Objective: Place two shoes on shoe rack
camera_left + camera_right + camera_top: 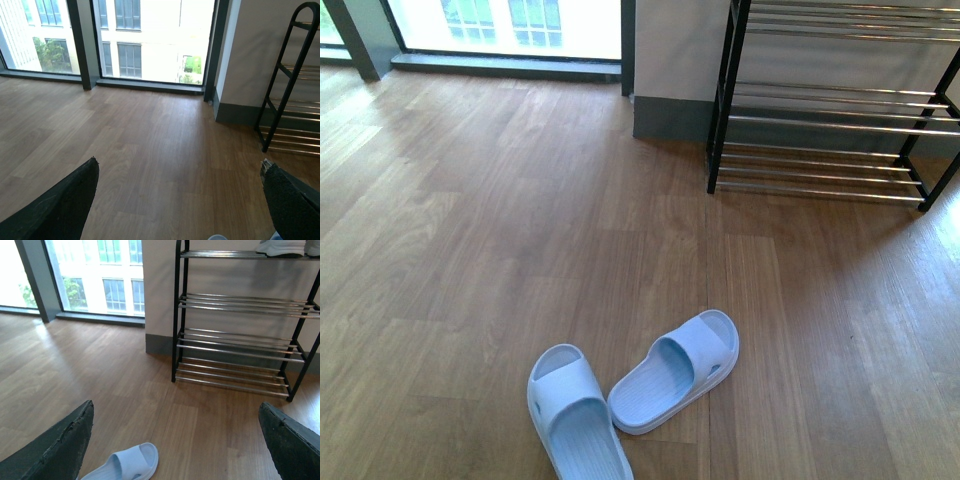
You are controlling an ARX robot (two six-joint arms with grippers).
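Front view, left to right: window (505, 22) at far left. Two pale blue slides lie on the wood floor (470, 220) near the camera. The left slide (575, 415) is cut off by the lower edge, and the right slide (675, 370) lies angled, its heel touching the left one. The rack (723, 110) stands against the wall at far right, well apart from both. Wrist views: left tool (179, 161) and right tool (176, 404) are each spread wide, gripping nothing. A white-soled shoe (280, 247) rests on the rack's top shelf.
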